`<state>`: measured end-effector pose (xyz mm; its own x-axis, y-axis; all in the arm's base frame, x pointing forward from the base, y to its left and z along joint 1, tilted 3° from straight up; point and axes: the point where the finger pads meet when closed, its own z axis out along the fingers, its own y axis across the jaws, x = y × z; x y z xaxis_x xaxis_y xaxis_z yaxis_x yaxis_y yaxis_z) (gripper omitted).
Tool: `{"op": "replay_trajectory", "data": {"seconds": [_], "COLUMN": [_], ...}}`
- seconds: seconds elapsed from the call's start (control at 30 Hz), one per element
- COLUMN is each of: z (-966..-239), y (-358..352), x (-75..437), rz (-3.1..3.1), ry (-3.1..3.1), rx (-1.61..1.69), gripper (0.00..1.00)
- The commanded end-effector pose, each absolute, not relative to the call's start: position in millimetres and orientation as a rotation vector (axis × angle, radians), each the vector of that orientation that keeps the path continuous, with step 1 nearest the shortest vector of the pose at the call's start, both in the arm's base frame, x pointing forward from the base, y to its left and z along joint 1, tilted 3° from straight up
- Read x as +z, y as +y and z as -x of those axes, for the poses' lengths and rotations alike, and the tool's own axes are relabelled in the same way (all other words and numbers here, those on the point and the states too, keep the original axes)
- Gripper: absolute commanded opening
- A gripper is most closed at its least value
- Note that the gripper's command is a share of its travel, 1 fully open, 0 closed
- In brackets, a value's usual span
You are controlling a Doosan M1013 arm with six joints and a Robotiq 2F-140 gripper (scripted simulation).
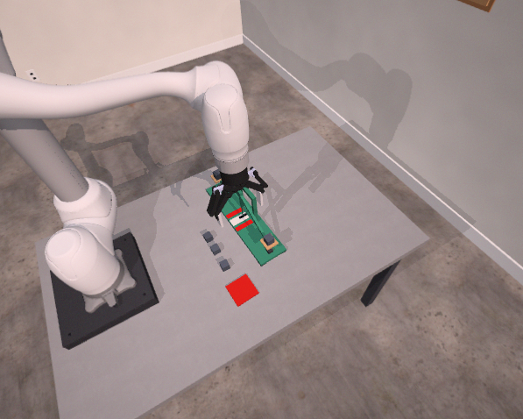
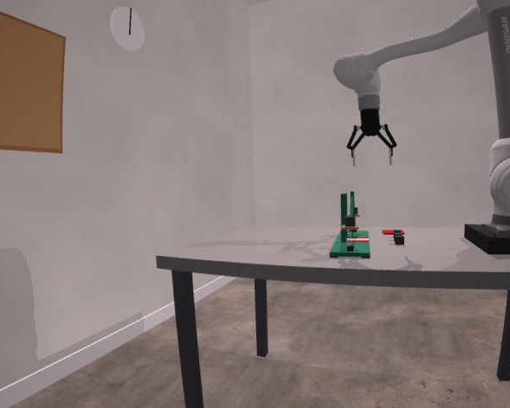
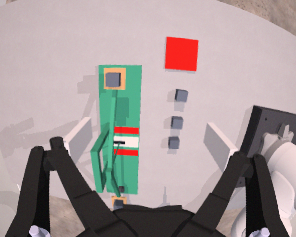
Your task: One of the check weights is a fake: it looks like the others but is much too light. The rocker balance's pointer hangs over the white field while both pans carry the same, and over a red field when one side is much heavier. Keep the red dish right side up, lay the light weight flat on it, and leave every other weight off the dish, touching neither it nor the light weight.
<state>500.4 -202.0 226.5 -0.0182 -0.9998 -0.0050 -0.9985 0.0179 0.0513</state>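
Evidently, the red dish (image 1: 242,289) (image 2: 393,231) (image 3: 181,54) looks square, flat and bright.

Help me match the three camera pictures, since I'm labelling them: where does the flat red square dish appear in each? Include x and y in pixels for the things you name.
Top: the flat red square dish (image 1: 242,290) (image 2: 393,231) (image 3: 181,54), below centre.
Exterior: right of centre, seen nearly edge-on.
Wrist: upper part, right of centre.
Shared landmark: the long green balance base (image 1: 262,254) (image 2: 364,252) (image 3: 132,81).

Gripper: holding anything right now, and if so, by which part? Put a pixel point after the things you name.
Nothing held; the claw (image 1: 240,211) (image 2: 372,164) (image 3: 149,130) hangs open in the air, above the table (image 1: 342,202) (image 2: 290,252) (image 3: 45,54).
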Motion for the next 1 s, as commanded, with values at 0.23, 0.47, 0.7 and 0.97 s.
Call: {"op": "replay_trajectory", "data": {"seconds": [0.23,0.47,0.7,0.97], "z": [-432,-411,-410,-410], "y": [-168,-158,-158,-158], "x": [231,232,233,233], "rz": [-2.179,-2.179,-2.179,-2.179], "ry": [-2.218,-2.218,-2.218,-2.218], "rx": [-0.061,-0.061,-0.061,-0.061], "gripper": [1.0,1.0,1.0,1.0]}}
